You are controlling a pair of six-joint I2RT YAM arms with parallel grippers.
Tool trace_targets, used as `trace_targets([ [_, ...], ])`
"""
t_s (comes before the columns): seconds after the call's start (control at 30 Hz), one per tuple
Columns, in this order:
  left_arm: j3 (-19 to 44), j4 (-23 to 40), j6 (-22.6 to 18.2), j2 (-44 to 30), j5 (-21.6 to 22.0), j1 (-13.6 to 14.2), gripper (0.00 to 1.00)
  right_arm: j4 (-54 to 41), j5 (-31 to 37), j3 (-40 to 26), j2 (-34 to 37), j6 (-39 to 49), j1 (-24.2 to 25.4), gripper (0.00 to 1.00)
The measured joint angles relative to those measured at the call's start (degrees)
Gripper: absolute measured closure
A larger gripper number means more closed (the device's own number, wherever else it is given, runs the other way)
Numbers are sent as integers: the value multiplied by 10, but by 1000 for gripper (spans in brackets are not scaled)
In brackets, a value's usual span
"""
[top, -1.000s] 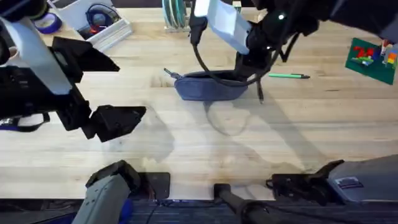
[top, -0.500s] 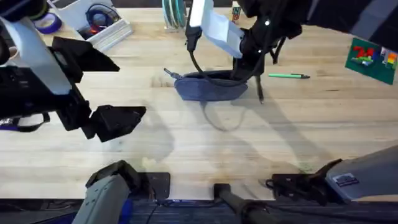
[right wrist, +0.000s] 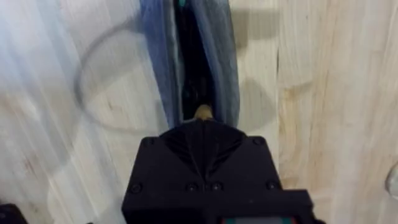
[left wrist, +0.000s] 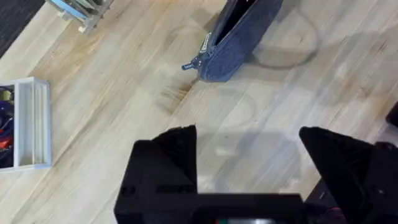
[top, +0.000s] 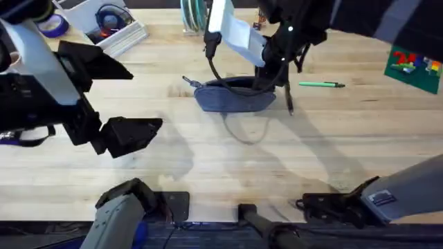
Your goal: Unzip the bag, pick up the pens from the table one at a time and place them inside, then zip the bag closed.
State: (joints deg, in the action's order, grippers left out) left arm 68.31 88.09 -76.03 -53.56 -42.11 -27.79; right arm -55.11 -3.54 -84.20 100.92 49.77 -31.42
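The blue-grey bag (top: 232, 98) lies lengthwise at the table's (top: 228, 166) far middle, its zipper slit showing dark (right wrist: 217, 56). My right gripper (top: 265, 81) hangs over the bag's right end. In the right wrist view it (right wrist: 202, 121) is shut, with the tan end of a held pen at the fingertips. The green pen (top: 320, 84) lies to the right of the bag. A slim black pen (top: 289, 104) lies by the bag's right end. My left gripper (top: 135, 131) hovers open over the left of the table, well short of the bag (left wrist: 239, 37).
A white tray (top: 114, 31) of small items stands at the back left, a purple tape roll (top: 52, 26) beside it. A teal rack (top: 194, 17) is behind the bag. A green brick plate (top: 414, 63) sits at the far right.
My right gripper has come down a little toward the bag. The left arm, the bag and both pens on the table stay where they were.
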Motion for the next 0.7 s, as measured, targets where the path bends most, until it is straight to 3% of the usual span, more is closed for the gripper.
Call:
trace_targets([
  [0.7,0,0,0,0,0,0,5,15,-14,-3,58,0,0,971],
])
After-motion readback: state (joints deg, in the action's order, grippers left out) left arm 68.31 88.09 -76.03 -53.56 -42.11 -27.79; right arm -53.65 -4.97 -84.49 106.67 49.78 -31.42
